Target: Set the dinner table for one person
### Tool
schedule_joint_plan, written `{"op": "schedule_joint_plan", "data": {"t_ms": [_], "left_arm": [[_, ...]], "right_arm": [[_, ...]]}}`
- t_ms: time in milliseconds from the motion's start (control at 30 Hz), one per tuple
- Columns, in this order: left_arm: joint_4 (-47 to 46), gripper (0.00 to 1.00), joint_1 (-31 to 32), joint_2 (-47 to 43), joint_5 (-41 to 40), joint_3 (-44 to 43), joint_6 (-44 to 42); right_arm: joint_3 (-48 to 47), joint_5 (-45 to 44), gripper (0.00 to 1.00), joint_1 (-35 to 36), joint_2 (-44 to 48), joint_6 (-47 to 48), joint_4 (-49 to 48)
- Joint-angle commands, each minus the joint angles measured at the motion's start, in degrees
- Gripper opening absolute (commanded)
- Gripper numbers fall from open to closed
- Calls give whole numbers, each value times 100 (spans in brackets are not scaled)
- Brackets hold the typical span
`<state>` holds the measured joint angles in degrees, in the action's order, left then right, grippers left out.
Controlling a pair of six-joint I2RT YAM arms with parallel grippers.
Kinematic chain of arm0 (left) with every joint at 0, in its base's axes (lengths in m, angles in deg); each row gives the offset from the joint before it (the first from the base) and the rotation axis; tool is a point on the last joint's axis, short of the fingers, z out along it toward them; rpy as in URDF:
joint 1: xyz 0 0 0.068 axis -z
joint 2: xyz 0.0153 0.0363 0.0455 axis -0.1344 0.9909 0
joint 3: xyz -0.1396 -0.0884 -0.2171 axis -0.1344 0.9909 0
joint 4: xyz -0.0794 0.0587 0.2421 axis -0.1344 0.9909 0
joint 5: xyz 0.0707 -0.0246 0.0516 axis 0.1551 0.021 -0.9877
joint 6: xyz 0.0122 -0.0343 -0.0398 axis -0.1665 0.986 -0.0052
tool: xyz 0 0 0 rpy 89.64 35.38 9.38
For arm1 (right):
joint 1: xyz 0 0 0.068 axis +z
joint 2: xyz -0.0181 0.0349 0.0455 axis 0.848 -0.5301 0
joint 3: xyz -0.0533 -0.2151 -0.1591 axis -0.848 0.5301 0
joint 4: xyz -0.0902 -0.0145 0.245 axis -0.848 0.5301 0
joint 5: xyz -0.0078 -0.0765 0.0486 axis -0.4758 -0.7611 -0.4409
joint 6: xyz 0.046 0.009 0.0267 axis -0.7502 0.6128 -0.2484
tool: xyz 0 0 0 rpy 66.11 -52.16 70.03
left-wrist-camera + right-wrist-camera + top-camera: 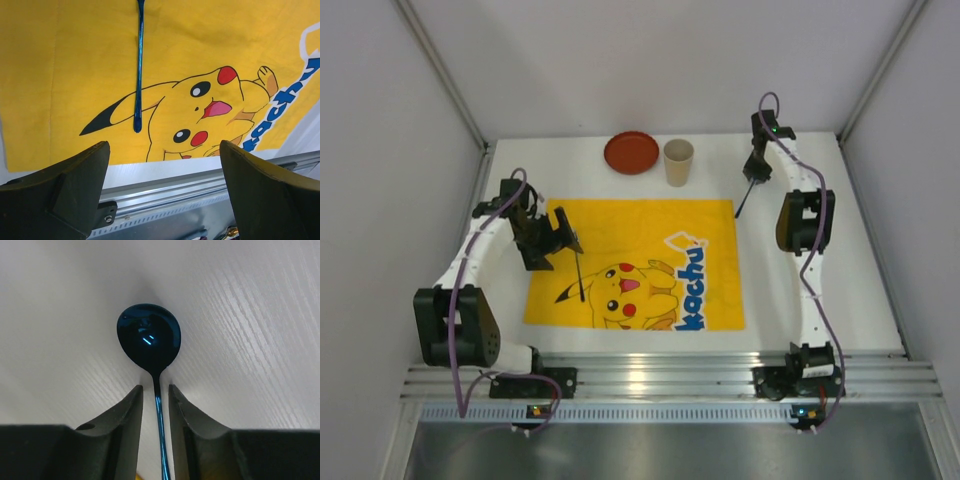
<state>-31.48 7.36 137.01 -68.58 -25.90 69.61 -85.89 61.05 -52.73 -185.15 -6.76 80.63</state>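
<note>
Spoon (149, 335) is found flat on the bare white desk (250, 315). Its handle is run straight back between the right fingers (131, 410), and its bowl is set just ahead of their tips. The long axis is lined up with the fingers' own reach. These fingers are held narrowly apart, with a thin gap seen either side of the handle; no clamp is made out yet. Left fingers (75, 185) are spread wide with nothing between them, and a dark utensil (139, 65) is laid on the yellow mat (60, 60) ahead of them. The right arm is judged nearer the spoon, so squeezing onto the handle is judged the next step.
</note>
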Motion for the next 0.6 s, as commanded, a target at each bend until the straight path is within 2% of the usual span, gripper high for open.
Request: {"op": "schedule_joint_plan", "data": {"t_ms": [0, 67, 133, 167, 367, 567], "left_arm": [[-222, 96, 10, 57, -19, -228, 62], [-239, 96, 18, 93, -46, -245, 88], [-283, 96, 18, 110, -63, -228, 123], [-301, 96, 18, 102, -55, -193, 176], [-450, 96, 18, -57, 7, 9, 326], [-564, 96, 168, -74, -72, 27, 317]], "right_arm": [[-388, -39, 26, 63, -412, -15, 211], [-599, -4, 17, 72, -501, 73, 484], [-591, 5, 3, 81, -572, 169, 695], [-591, 23, 0, 89, -589, 213, 765], [-442, -196, 0, 64, -142, 670, 722], [-328, -688, 0, -261, 1088, 1110, 634]]}}
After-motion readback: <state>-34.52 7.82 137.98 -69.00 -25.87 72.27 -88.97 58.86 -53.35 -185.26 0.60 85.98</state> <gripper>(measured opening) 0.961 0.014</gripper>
